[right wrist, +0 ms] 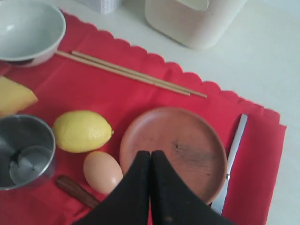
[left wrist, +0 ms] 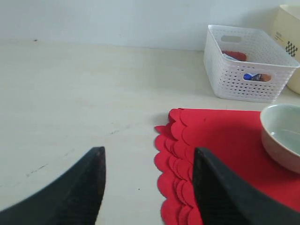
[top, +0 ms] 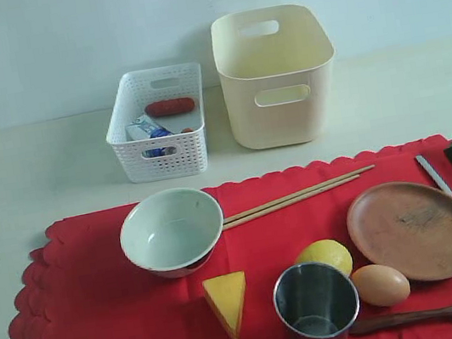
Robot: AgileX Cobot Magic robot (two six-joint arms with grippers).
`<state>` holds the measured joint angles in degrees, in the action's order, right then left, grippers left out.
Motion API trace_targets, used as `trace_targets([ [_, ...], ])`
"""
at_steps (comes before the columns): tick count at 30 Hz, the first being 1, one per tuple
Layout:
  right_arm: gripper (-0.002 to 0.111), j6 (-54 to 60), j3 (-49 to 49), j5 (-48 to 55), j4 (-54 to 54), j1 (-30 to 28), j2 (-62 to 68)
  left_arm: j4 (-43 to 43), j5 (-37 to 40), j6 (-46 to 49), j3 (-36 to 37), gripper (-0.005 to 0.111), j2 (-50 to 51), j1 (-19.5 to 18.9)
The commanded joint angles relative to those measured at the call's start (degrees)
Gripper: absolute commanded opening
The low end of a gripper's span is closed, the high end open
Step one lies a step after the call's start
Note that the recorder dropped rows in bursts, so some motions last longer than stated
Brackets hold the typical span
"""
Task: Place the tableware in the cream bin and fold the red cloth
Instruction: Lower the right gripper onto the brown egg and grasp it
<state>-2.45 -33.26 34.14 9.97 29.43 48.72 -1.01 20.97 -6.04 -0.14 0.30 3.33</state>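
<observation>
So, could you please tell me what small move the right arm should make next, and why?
Probably open the right claw and lower it onto the brown plate's rim. The claw is shut and hangs by that plate's edge, and the plate lies on the red cloth, not yet in the cream bin.

A pale tabletop [top: 28, 166] is shown, and three things are carried directly on it. The red cloth [top: 103, 318] is spread flat over the near part (its scalloped edge is seen along the far and left sides). Behind that edge, and apart from it, the white perforated basket [top: 165, 164] is set on the left. The cream bin [top: 283, 122] is placed just beside the basket on the right, not touching it. A few faint dark marks [left wrist: 40, 169] are seen on the bare surface left of the cloth.
</observation>
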Motion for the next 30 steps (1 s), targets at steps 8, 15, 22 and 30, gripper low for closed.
trace_targets([
  [8, 0.028, 3.84, 0.21, -2.97, 10.18, -0.07, 17.53, 0.08, -0.54, -0.17, 0.14, 0.054, -0.30, 0.08],
  [15, 0.047, 7.02, 0.21, -2.97, 8.87, -0.07, 26.52, 0.08, -0.54, -0.17, 0.14, 0.054, -0.30, 0.08],
  [22, 0.047, 11.35, -3.88, -2.71, 1.84, -0.07, 33.30, 0.08, -0.54, -0.17, 0.14, 0.054, -0.30, 0.08],
  [30, 0.047, 26.01, -10.02, 6.30, -13.82, -0.07, 41.13, 0.08, -0.54, -0.17, 0.14, 0.054, -0.30, 0.08],
])
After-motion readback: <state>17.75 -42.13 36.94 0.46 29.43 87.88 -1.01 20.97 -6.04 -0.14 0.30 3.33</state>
